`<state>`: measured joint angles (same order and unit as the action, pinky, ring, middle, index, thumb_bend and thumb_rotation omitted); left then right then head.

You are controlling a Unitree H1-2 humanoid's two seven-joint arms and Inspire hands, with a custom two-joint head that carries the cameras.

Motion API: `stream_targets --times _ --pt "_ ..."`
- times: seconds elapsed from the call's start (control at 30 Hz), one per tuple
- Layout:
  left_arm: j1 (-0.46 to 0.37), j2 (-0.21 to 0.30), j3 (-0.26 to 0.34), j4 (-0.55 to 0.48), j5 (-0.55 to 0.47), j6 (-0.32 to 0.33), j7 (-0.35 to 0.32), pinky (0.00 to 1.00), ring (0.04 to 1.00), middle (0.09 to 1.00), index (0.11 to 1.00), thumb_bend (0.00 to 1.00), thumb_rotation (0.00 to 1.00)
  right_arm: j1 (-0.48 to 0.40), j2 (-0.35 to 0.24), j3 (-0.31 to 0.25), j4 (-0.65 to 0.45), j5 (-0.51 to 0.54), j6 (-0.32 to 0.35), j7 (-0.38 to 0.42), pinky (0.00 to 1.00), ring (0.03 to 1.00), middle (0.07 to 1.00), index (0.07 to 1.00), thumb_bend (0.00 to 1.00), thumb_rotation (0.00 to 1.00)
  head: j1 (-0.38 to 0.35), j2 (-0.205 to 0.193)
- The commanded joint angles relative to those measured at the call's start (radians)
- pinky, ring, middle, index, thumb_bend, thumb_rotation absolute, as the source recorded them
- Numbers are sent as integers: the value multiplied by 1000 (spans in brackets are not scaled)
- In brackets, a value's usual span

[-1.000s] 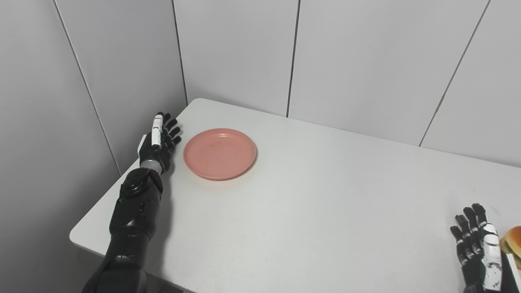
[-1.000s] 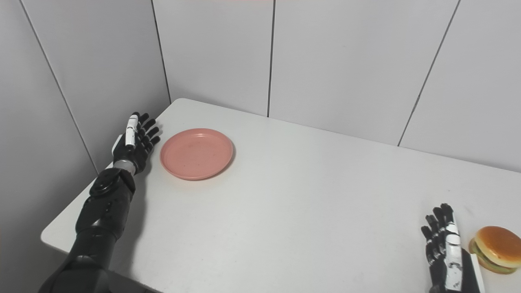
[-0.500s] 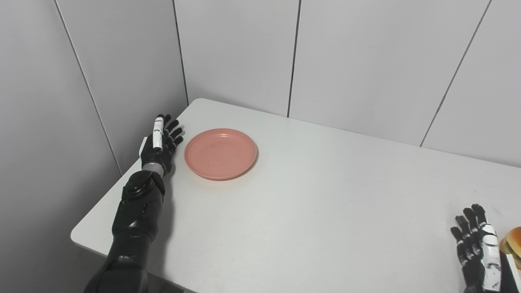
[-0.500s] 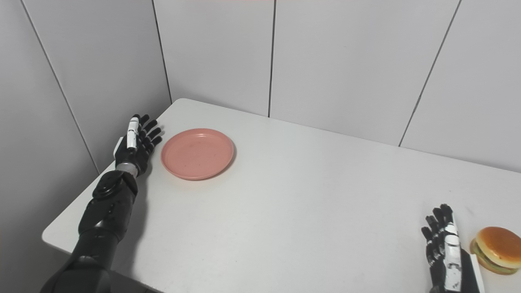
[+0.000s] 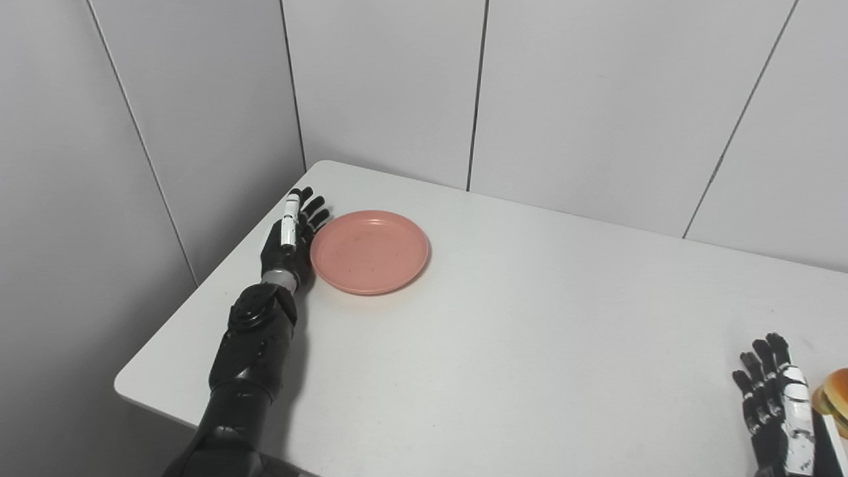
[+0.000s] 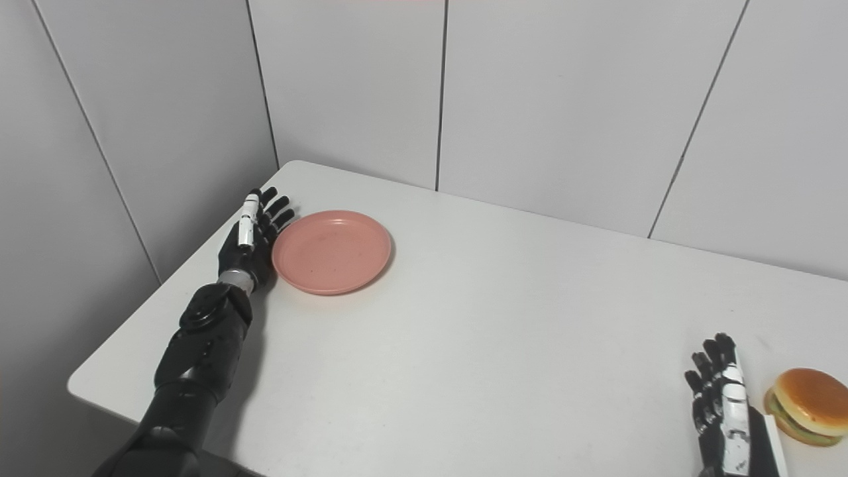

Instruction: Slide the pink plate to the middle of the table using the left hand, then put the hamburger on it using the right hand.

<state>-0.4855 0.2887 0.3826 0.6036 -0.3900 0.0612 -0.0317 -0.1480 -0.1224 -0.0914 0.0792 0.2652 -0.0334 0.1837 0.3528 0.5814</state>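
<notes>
The left hand (image 5: pixel 290 233), fingers spread and grasping nothing, stands edge-on against the pink plate (image 5: pixel 370 251) to push it, while the released right hand (image 6: pixel 723 404) waits just beside the hamburger (image 6: pixel 807 405).

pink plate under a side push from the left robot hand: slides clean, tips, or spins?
The pink plate looks shallow, rigid and flat-seated on the smooth white table, so it probably slides, not tips. The left robot hand sits open against its left rim; an off-centre push might spin it. It looks light.

Hamburger (image 5: pixel 838 401) cut by right edge; right hand (image 6: pixel 725 411) cropped at bottom.
</notes>
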Motion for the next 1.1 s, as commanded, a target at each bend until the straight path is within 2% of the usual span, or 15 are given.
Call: stream_targets --times 0.0,0.23,0.57,0.8,1.07 --pt "-3 -16 -14 -4 1 21 -10 931 907 909 907 357 1000 16 2 2 -9 11 19 4 1000 1000 1000 1000 205 1000 0 2" --pt "3 -45 -25 -31 -16 47 -12 928 900 902 904 354 1000 15 9 1 -15 7 25 -4 1000 1000 1000 1000 192 1000 -15 13" --pt "25 -87 -50 -88 -6 68 -27 907 894 889 879 354 1000 14 22 0 -12 17 37 -5 1000 1000 1000 1000 221 1000 -51 31" --pt "48 -124 -104 -162 -1 108 -45 909 902 898 882 370 1000 5 28 5 4 0 22 -9 1000 1000 1000 1000 220 1000 -74 44" --pt "79 -194 -172 -271 3 169 -51 886 875 881 875 371 1000 13 28 11 -18 -17 32 -16 1000 1000 1000 1000 261 1000 -105 65"
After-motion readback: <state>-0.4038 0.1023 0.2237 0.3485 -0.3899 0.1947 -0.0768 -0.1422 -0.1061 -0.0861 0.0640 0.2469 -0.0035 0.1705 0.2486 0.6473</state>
